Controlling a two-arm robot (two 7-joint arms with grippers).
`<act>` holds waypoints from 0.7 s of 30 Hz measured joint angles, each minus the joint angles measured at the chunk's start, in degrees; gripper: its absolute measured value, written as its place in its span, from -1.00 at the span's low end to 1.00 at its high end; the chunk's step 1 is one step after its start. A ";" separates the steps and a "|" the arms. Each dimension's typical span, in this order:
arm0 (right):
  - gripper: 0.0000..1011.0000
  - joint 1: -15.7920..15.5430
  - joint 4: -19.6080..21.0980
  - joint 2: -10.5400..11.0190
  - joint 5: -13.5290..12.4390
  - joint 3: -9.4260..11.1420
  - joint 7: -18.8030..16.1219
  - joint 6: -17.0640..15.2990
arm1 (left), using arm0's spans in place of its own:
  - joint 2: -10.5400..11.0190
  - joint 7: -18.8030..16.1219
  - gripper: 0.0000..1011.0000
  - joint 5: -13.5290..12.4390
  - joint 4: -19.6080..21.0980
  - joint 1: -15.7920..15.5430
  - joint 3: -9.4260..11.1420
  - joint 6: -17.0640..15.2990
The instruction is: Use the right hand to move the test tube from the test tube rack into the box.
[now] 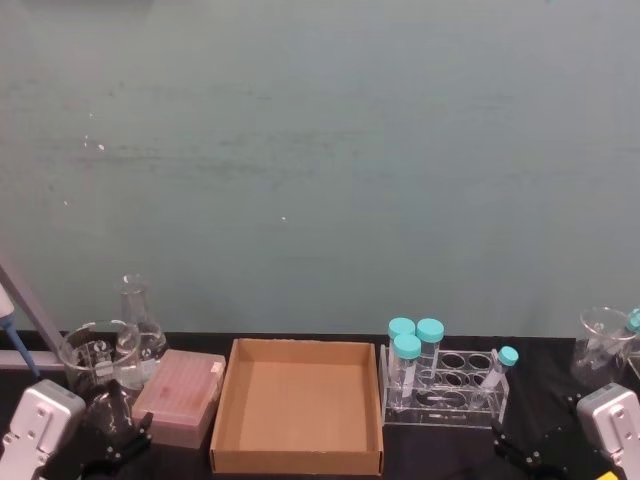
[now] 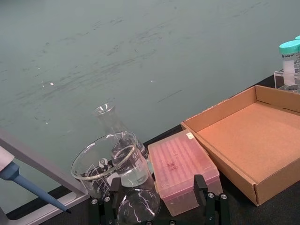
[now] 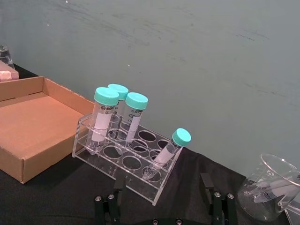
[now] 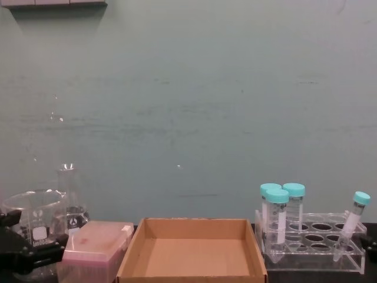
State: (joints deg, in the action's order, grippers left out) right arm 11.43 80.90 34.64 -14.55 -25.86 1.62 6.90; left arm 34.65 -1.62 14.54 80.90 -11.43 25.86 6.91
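The box (image 1: 300,405) sits at centre, open-topped. The rack (image 1: 450,412) stands just right of it, three wide tubes (image 1: 408,365) upright at its left end. The right gripper (image 3: 162,178) hangs near the rack's near side, fingers spread, holding nothing. The left gripper (image 2: 157,180) is parked near-left, fingers also spread. The test tube (image 1: 498,375) leans in the rack's right end.

A slim test tube (image 1: 497,372) leans at the right end of a clear rack (image 1: 445,412), just beside an open cardboard box (image 1: 298,402) on the dark bench (image 1: 405,462).
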 joint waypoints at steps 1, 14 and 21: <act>0.98 0.00 0.00 0.00 0.00 0.00 0.00 0.00 | 0.00 0.00 0.98 0.00 0.00 0.00 0.00 0.00; 0.98 -0.31 0.02 -0.37 0.30 0.66 -0.46 0.52 | 0.00 0.00 0.98 0.00 0.00 0.00 0.00 0.00; 0.98 0.02 -0.42 -1.77 -1.15 2.47 -2.12 0.83 | 0.00 0.00 0.98 0.00 0.00 0.00 0.00 0.00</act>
State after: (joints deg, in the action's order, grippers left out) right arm 11.45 80.48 32.88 -15.69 -23.40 -0.50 7.73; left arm 34.65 -1.62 14.55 80.90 -11.43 25.86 6.91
